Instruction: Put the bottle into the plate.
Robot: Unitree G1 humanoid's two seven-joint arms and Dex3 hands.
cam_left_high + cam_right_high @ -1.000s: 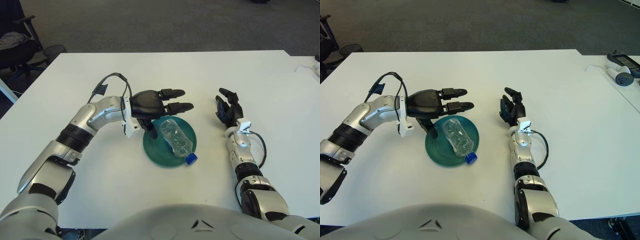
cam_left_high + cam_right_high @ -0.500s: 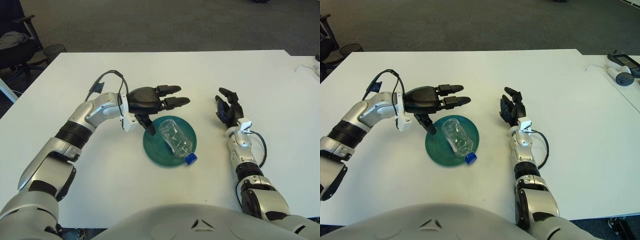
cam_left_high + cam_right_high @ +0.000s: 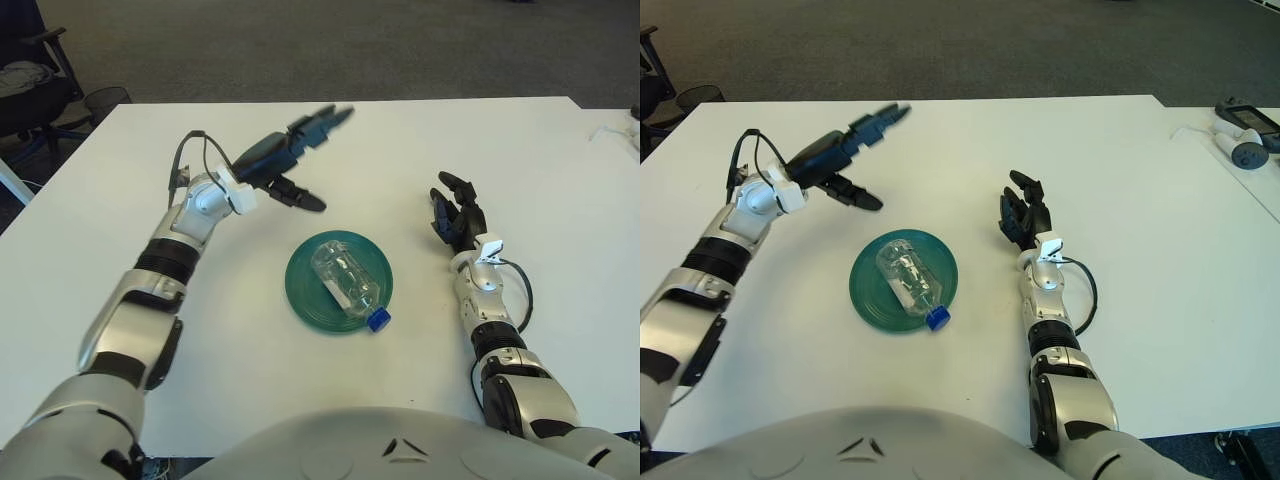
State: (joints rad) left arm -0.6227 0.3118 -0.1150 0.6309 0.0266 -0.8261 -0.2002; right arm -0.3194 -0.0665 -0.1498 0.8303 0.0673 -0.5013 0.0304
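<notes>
Left eye view shows the bottle [image 3: 345,281] lying on its side in the green plate [image 3: 305,300], blue cap [image 3: 379,319] overhanging the near rim. It could roll out if the surface [image 3: 520,150] were jolted. Right robot hand [image 3: 455,215] idles beside the plate, fingers relaxed; farther back, left robot hand [image 3: 290,160] hangs spread, holding nothing.

A white table [image 3: 400,140] fills most of the view. At ten o'clock, beyond its corner, a black office chair [image 3: 30,85] stands on grey carpet [image 3: 300,45]. At two o'clock, grey handheld devices [image 3: 1243,135] lie on a neighbouring white surface.
</notes>
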